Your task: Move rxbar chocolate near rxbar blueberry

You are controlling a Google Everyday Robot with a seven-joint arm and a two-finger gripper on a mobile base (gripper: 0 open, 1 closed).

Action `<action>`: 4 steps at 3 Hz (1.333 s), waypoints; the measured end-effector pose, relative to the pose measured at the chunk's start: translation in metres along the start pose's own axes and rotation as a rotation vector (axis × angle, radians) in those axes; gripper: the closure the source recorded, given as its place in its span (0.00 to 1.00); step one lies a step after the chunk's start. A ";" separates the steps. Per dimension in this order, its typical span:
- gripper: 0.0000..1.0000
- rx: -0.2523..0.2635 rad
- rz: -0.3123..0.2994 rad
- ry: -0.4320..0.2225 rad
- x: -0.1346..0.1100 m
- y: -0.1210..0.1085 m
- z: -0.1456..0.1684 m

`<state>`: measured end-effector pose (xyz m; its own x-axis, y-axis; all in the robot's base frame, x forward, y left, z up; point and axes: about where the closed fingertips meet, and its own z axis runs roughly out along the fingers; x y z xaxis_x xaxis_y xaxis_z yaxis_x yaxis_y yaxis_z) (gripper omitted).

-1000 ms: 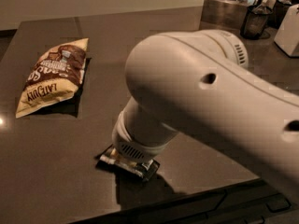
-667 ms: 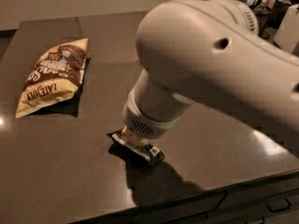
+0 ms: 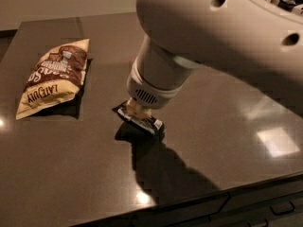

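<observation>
Near the centre of the table [image 3: 227, 126]: the rxbar chocolate [image 3: 142, 122], directly under the gripper [image 3: 138, 110], held by it. Held with the long axis from about 10 o'clock to 4 o'clock, the white panel end towards 4 o'clock. Reached from the 1 o'clock side by the arm [image 3: 213, 32], with its thick wrist covering the middle part of the wrapper.

The gripper clenched on the bar. The bar lifted clear of the table; a dark shadow at 6 o'clock of the bar.

No sign of the rxbar blueberry anywhere. Possibly hidden behind the arm, from 12 to 3 o'clock, or cut off outside the frame. At 10 o'clock from the bar, well apart, only a chips bag [image 3: 54, 77].

Judging from this: not possible to read the direction of the coming move before finding the blue bar.
</observation>
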<state>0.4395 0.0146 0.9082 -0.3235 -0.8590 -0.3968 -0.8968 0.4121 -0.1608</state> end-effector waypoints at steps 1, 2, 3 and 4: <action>1.00 0.053 -0.005 0.007 -0.016 -0.046 0.001; 1.00 0.079 -0.004 0.012 -0.025 -0.075 0.007; 1.00 0.128 0.011 0.033 -0.037 -0.104 0.016; 0.78 0.144 0.007 0.035 -0.039 -0.108 0.014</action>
